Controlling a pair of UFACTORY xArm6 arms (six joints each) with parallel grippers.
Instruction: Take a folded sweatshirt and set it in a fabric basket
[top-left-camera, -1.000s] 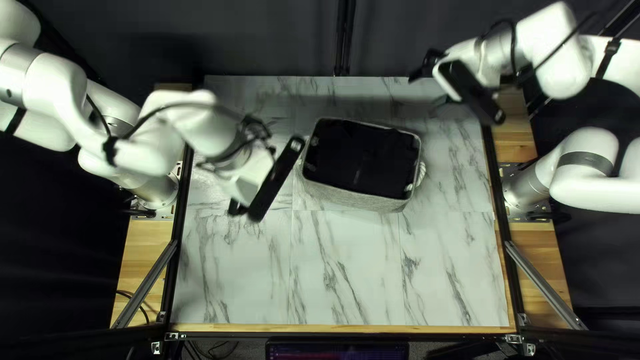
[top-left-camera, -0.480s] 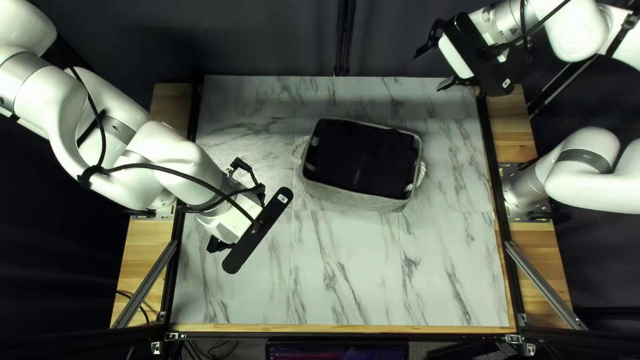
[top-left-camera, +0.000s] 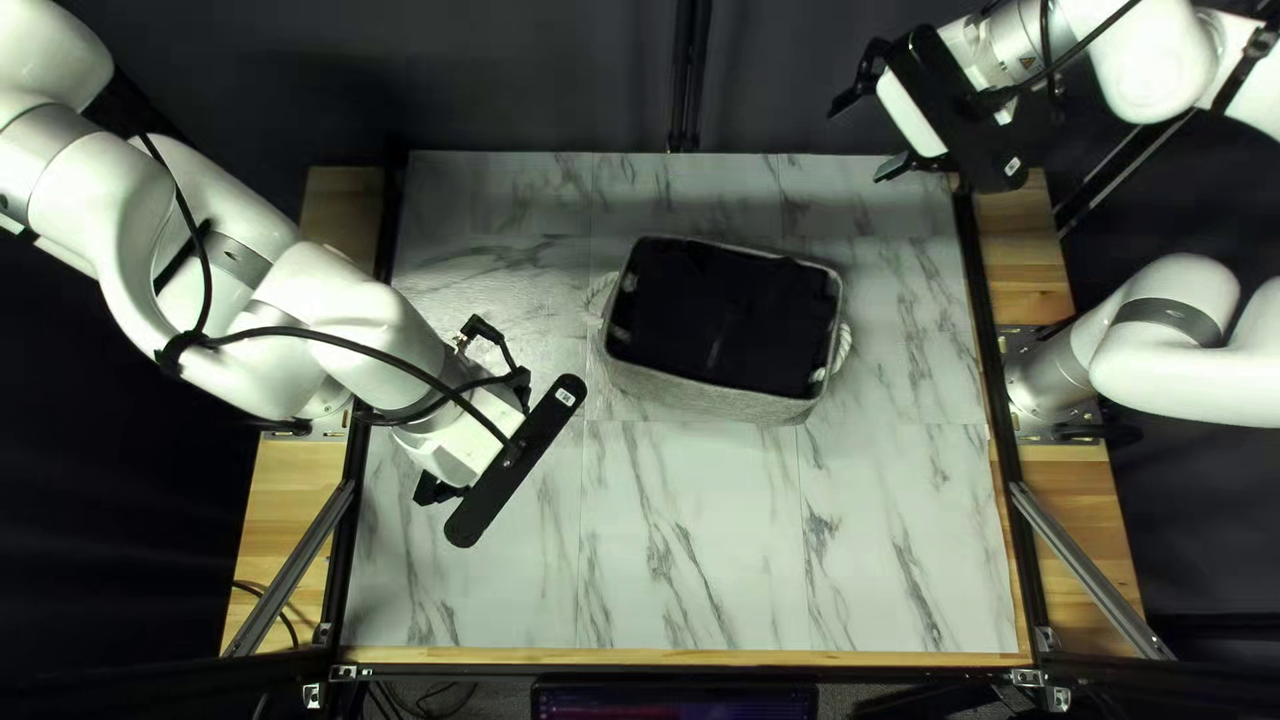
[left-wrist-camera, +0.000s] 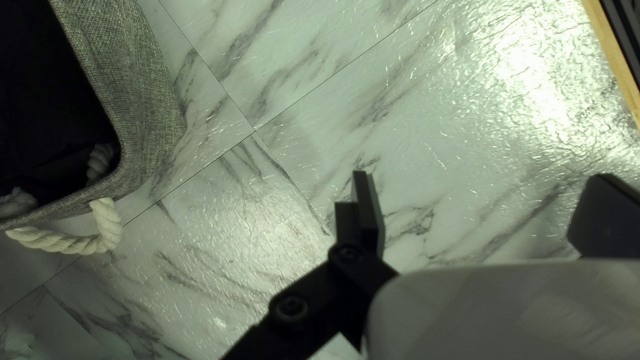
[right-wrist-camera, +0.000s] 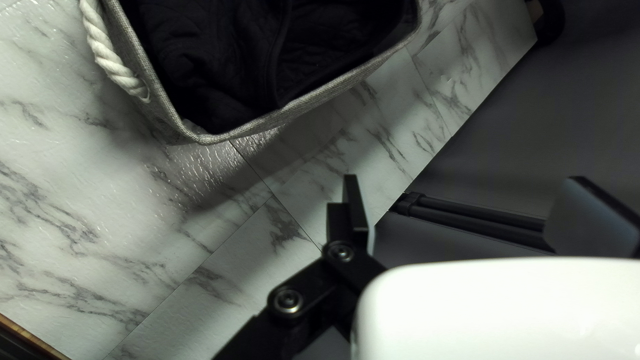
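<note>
The grey fabric basket [top-left-camera: 707, 387] stands upright on the table, rope handles at its ends. Black folded cloth, apparently the sweatshirt [top-left-camera: 720, 314], lies inside; its folds show in the right wrist view [right-wrist-camera: 213, 53]. My left gripper [top-left-camera: 434, 490], partly hidden by its camera bar, is over the table, left of and nearer than the basket. In its wrist view the left gripper [left-wrist-camera: 481, 207] is open and empty, the basket [left-wrist-camera: 133, 87] off to one side. My right gripper [top-left-camera: 864, 139] hangs by the table's far right corner. The right gripper [right-wrist-camera: 467, 203] is open and empty, the basket [right-wrist-camera: 193, 137] ahead.
The marble-patterned table [top-left-camera: 694, 547] has a dark frame rail [top-left-camera: 994, 347] along its right side. A dark curtain [top-left-camera: 534, 80] hangs behind the far edge. A screen [top-left-camera: 674, 703] sits below the near edge. Both grippers are clear of the basket's walls.
My left arm has moved away from the basket, toward the table's near left. My right gripper has shifted slightly toward the far edge. Both arms look still over the last half second.
</note>
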